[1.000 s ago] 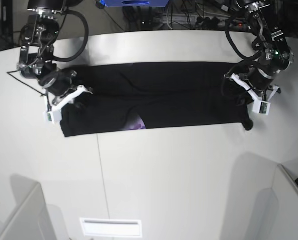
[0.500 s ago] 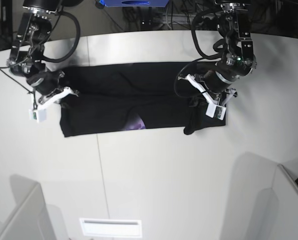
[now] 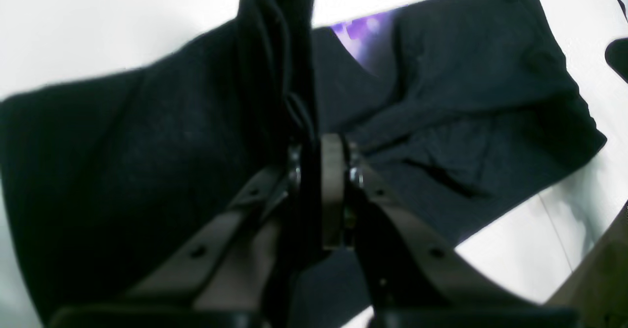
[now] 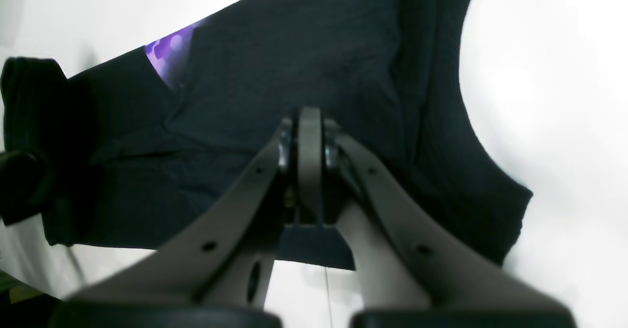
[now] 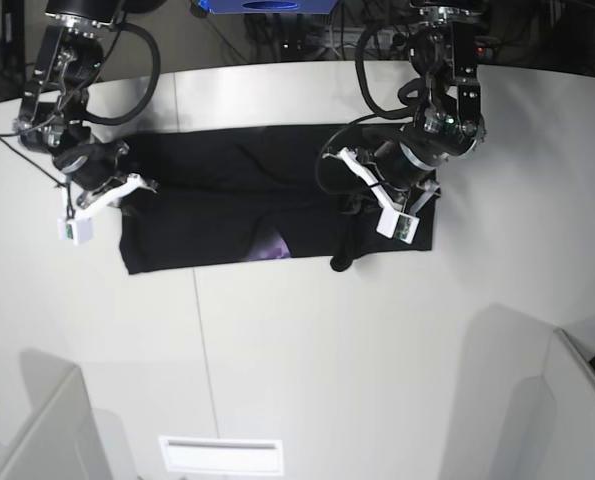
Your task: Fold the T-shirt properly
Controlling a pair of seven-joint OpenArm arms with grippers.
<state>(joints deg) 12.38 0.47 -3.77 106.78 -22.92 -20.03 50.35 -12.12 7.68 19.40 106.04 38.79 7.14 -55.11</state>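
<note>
The black T-shirt [image 5: 217, 200] lies as a long strip across the white table [image 5: 327, 350], with a bit of purple print [image 5: 270, 245] showing at its near edge. My left gripper [image 5: 362, 208] is shut on the strip's right end and holds it lifted over the middle, a fold hanging down. In the left wrist view, bunched black cloth [image 3: 274, 48] rises from the left gripper [image 3: 319, 141]. My right gripper [image 5: 137, 187] hovers at the strip's left end. In the right wrist view the right gripper [image 4: 309, 117] is shut with nothing seen between its fingers, the T-shirt [image 4: 294, 48] beneath.
Cables and dark equipment [image 5: 377, 30] crowd the space beyond the table's far edge. White partitions stand at the near left [image 5: 37, 430] and near right [image 5: 577, 410]. A white slotted panel [image 5: 220, 453] sits at the near edge.
My left gripper has carried the shirt's right end leftward, so the strip is shorter. The right gripper shifted slightly left off the cloth's end, then stayed.
</note>
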